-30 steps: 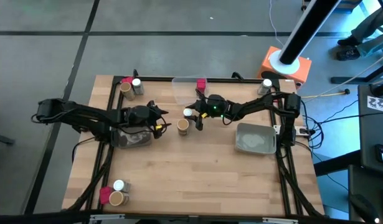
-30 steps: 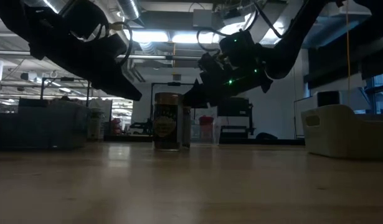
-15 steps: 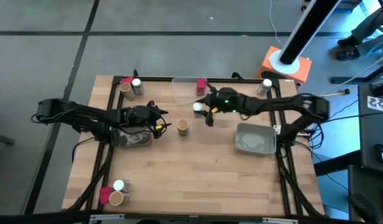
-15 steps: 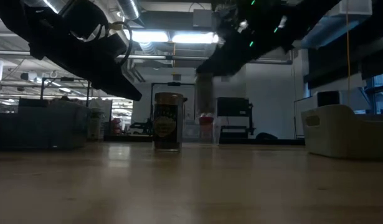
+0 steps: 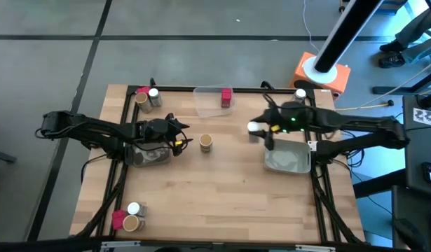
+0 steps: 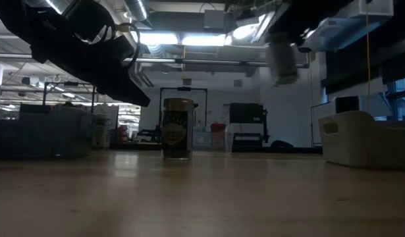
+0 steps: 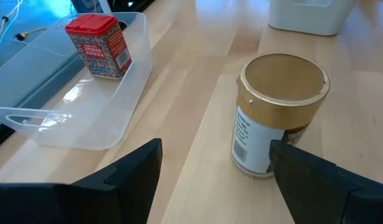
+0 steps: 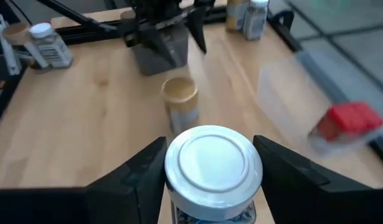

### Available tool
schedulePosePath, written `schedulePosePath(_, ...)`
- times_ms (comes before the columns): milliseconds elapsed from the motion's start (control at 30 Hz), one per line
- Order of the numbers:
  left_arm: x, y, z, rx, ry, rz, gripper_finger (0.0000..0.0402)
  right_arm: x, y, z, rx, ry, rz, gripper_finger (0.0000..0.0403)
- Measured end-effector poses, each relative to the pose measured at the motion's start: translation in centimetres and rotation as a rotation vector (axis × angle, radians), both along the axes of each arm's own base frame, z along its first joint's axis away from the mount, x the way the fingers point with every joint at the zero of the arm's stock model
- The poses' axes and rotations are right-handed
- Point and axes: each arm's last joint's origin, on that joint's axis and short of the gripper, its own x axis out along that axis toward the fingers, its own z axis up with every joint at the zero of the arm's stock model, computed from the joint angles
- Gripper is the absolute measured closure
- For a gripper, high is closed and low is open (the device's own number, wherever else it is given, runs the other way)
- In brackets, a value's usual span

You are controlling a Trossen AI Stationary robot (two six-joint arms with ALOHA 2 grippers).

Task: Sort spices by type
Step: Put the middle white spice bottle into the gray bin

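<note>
My right gripper is shut on a clear jar with a white cap, held in the air left of the right grey bin. In the low view the jar hangs high and blurred. A tan round-topped cylinder stands on its base mid-table, just ahead of my open left gripper, which hovers by the left grey bin. A red block stands in the clear tray. My right gripper pinches the jar between its two fingers, one on each side of the jar's top, at the white cap. The fingers reach it from the table's right side. The jar sits upright, cap up, lifted clear of the table.
One cluster of a red block, a tan cylinder and a capped jar stands at the far left corner, another at the near left corner. Another jar stands at the far right corner. Bare wood spreads across the table's near half.
My right gripper has carried the capped jar from beside the tan cylinder up and toward the table's right, to just left of the right grey bin. The jar is now lifted clear. The tan cylinder has stayed where it was.
</note>
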Motion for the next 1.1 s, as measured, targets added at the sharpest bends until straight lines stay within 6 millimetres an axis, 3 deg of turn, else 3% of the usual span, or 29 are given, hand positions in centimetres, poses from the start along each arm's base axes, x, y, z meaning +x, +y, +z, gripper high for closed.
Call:
schedulePosePath(200, 0.0, 0.0, 0.0, -0.003, -0.001, 0.001, 0.0121, -3.0, 1.6, 0.0, 0.1, 0.106, -0.068, 0.0185)
schedulePosePath(433, 0.0, 0.0, 0.0, -0.022, -0.008, 0.012, 0.0121, -4.3, 3.2, -1.0, 0.082, 0.22, -0.17, 0.0188)
schedulePosePath(767, 0.0, 0.0, 0.0, -0.024, -0.005, 0.013, 0.0121, -5.3, 4.7, -6.0, 0.071, 0.302, -0.285, 0.0188)
schedulePosePath(1100, 0.0, 0.0, 0.0, -0.024, -0.006, 0.013, 0.0121, -6.8, 6.0, -7.6, 0.105, 0.324, -0.385, 0.0188)
